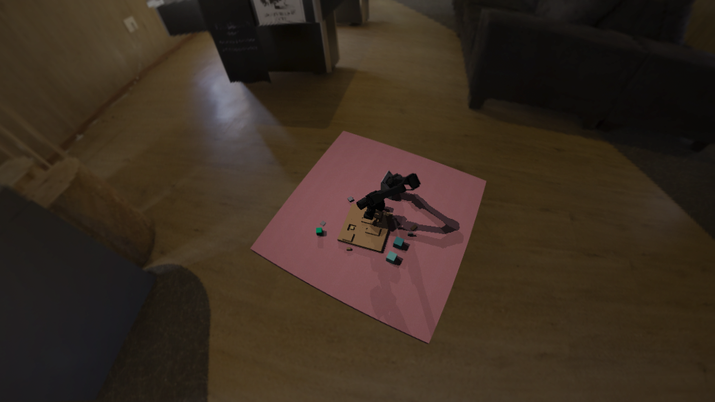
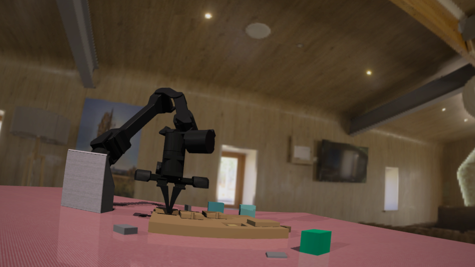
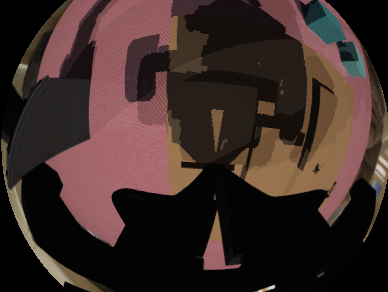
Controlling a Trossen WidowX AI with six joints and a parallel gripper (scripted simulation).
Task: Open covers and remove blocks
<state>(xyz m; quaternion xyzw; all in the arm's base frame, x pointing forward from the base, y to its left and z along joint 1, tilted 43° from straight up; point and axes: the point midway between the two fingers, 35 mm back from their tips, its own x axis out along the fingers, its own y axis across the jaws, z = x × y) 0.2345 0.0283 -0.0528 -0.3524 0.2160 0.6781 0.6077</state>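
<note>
The tan puzzle board (image 1: 367,241) (image 2: 212,231) (image 3: 280,176) lies on the pink table. My gripper (image 2: 169,212) (image 3: 213,166) is shut and empty, its tips low at the board's arm-side end, beside a raised cover piece; contact is unclear. Two covers with small upright pins or handles (image 2: 191,215) (image 2: 212,214) sit mid-board. A flat cover (image 2: 262,221) lies at the far end beside an open square well (image 2: 234,224). A green block (image 1: 319,231) (image 2: 315,241), a dark teal block (image 1: 398,243) (image 2: 215,207) (image 3: 325,22) and a light teal block (image 1: 392,257) (image 2: 247,210) (image 3: 354,62) rest off the board. Shadow hides some wells.
Grey flat pieces (image 1: 350,199) (image 2: 125,229) (image 2: 276,254) lie on the pink table (image 1: 310,199) on the green block's side. A dark piece (image 1: 411,234) and a brown piece (image 1: 414,227) lie near the teal blocks. Another brown piece (image 1: 348,248) lies by the board's far edge.
</note>
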